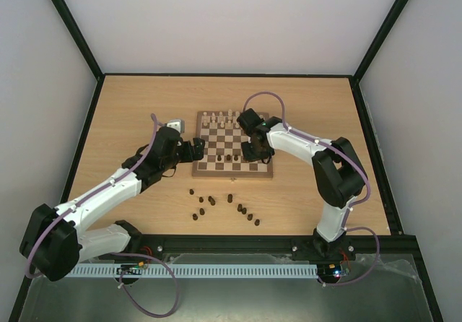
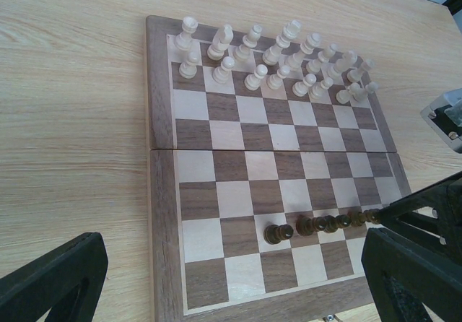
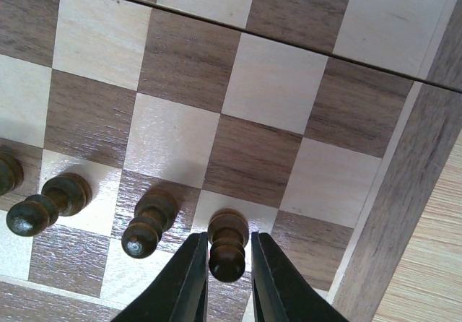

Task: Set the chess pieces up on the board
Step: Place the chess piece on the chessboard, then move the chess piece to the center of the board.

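The board [image 1: 232, 174] lies mid-table, with cream chess pieces [image 1: 220, 120] filling its two far rows. Several dark pawns [image 2: 278, 232] stand in one line on the second near row. In the right wrist view my right gripper [image 3: 228, 241] straddles the end dark pawn [image 3: 228, 246], which stands on a light square. The fingers are slightly apart and a thin gap shows on the pawn's right side. My left gripper [image 2: 231, 289] hovers wide open with nothing in it, over the board's near-left corner. Several loose dark pieces [image 1: 224, 205] lie on the table in front of the board.
Two more dark pawns [image 3: 148, 224] [image 3: 47, 205] stand close to the left of the right gripper. The board's wooden border [image 3: 404, 192] runs just to its right. Black frame walls enclose the tabletop [image 1: 130, 120].
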Action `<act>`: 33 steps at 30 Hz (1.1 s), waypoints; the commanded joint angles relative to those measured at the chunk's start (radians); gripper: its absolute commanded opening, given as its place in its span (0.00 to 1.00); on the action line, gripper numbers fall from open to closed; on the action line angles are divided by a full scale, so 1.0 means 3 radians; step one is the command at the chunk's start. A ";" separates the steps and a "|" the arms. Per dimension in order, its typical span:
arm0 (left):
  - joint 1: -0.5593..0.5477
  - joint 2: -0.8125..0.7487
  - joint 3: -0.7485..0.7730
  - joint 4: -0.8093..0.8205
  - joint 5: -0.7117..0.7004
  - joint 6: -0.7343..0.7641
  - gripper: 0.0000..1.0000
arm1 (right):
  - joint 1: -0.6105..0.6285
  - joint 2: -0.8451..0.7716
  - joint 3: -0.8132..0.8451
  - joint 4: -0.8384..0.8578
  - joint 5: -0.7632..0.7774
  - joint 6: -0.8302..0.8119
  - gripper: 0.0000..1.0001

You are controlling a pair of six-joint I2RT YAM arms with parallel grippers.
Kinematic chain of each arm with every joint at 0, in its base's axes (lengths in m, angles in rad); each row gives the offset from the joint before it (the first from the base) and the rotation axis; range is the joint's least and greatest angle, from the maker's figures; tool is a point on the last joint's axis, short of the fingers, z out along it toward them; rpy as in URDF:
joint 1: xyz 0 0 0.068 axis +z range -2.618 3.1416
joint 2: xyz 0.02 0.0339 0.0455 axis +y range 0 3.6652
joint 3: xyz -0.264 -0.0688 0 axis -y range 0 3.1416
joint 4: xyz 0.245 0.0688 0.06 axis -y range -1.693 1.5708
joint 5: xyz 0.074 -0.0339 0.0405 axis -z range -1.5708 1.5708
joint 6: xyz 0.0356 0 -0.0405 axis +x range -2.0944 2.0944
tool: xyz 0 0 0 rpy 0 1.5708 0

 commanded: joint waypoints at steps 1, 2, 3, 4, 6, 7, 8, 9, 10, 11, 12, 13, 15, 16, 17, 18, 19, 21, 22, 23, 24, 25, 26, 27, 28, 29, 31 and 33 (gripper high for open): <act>0.0019 0.0017 -0.0011 0.0073 0.0004 0.0005 1.00 | -0.0016 -0.0077 -0.0039 -0.0180 0.0033 -0.0018 0.19; 0.0017 0.0013 -0.0014 0.0076 0.0004 0.0002 1.00 | -0.0017 -0.0078 -0.0035 -0.0177 0.0035 -0.0019 0.19; 0.0020 0.0014 -0.0012 0.0073 0.0002 0.0004 1.00 | -0.0015 -0.0074 -0.0031 -0.0173 0.0041 -0.0018 0.20; 0.0019 0.0015 -0.0012 0.0073 0.0000 0.0004 0.99 | -0.0015 -0.0074 -0.0023 -0.0173 0.0038 -0.0019 0.20; 0.0019 0.0012 -0.0011 0.0073 -0.0001 0.0012 0.99 | -0.0015 -0.0096 -0.0011 -0.0162 0.0047 -0.0015 0.20; 0.0020 0.0011 -0.0013 0.0073 -0.0008 0.0009 0.99 | -0.0015 -0.0120 -0.0010 -0.0153 0.0048 -0.0015 0.23; 0.0018 0.0012 -0.0011 0.0073 -0.0006 0.0011 0.99 | -0.0016 -0.0150 -0.0006 -0.0141 0.0051 -0.0013 0.25; 0.0016 0.0014 -0.0011 0.0073 -0.0006 0.0010 0.99 | -0.0018 -0.0188 -0.0004 -0.0135 0.0050 -0.0012 0.27; 0.0020 0.0016 -0.0011 0.0074 -0.0006 0.0008 1.00 | -0.0015 -0.0225 -0.0003 -0.0120 0.0045 -0.0012 0.31; 0.0021 0.0025 -0.0011 0.0077 -0.0008 0.0008 1.00 | -0.0015 -0.0270 -0.0007 -0.0108 0.0043 -0.0012 0.34; 0.0018 0.0034 -0.0009 0.0079 -0.0013 0.0005 1.00 | -0.0015 -0.0314 -0.0019 -0.0103 0.0049 -0.0012 0.40; 0.0019 0.0045 -0.0003 0.0075 -0.0011 0.0007 1.00 | -0.0018 -0.0360 -0.0035 -0.0093 0.0053 -0.0010 0.45; 0.0020 0.0056 -0.0006 0.0073 -0.0012 0.0002 1.00 | -0.0016 -0.0471 -0.0067 -0.0089 0.0039 -0.0003 0.51; 0.0019 0.0053 -0.0004 0.0073 -0.0016 0.0005 1.00 | -0.0015 -0.0553 -0.0091 -0.0087 0.0011 -0.0002 0.55; 0.0018 0.0046 -0.0001 0.0073 -0.0025 0.0002 0.99 | -0.0015 -0.0631 -0.0130 -0.0079 -0.0022 0.0002 0.60; 0.0021 0.0043 -0.0001 0.0071 -0.0033 0.0002 0.99 | -0.0011 -0.0717 -0.0168 -0.0071 -0.0057 0.0010 0.65; 0.0021 0.0038 -0.0004 0.0067 -0.0043 0.0003 1.00 | -0.0010 -0.0806 -0.0217 -0.0052 -0.0105 0.0015 0.71; 0.0020 0.0051 -0.0002 0.0068 -0.0050 -0.0001 1.00 | 0.0006 -0.0988 -0.0323 -0.0013 -0.0203 0.0032 0.80; 0.0018 0.0063 -0.0001 0.0072 -0.0050 -0.0002 1.00 | 0.0021 -0.1070 -0.0371 0.0005 -0.0257 0.0046 0.83; 0.0021 0.0080 0.0003 0.0068 -0.0050 -0.0007 1.00 | 0.0041 -0.1143 -0.0411 0.0020 -0.0295 0.0065 0.84; 0.0020 0.0096 0.0007 0.0066 -0.0054 -0.0011 0.99 | 0.0067 -0.1202 -0.0450 0.0036 -0.0330 0.0093 0.84; 0.0020 0.0098 0.0008 0.0063 -0.0059 -0.0016 0.99 | 0.0101 -0.1246 -0.0482 0.0052 -0.0368 0.0112 0.84; 0.0021 0.0096 0.0009 0.0064 -0.0064 -0.0014 1.00 | 0.0162 -0.1269 -0.0500 0.0061 -0.0396 0.0143 0.82; 0.0017 0.0080 0.0004 0.0064 -0.0071 -0.0019 1.00 | 0.0221 -0.1276 -0.0510 0.0074 -0.0405 0.0168 0.81; 0.0021 0.0063 0.0001 0.0063 -0.0086 -0.0033 1.00 | 0.0283 -0.1266 -0.0512 0.0086 -0.0409 0.0194 0.79; 0.0021 0.0038 -0.0003 0.0058 -0.0099 -0.0041 0.99 | 0.0354 -0.1243 -0.0511 0.0100 -0.0415 0.0217 0.76; 0.0022 -0.0027 -0.0021 0.0058 -0.0129 -0.0056 0.99 | 0.0473 -0.1168 -0.0480 0.0146 -0.0438 0.0254 0.71; 0.0024 -0.0095 -0.0041 0.0051 -0.0159 -0.0061 0.99 | 0.0569 -0.1065 -0.0433 0.0189 -0.0484 0.0281 0.65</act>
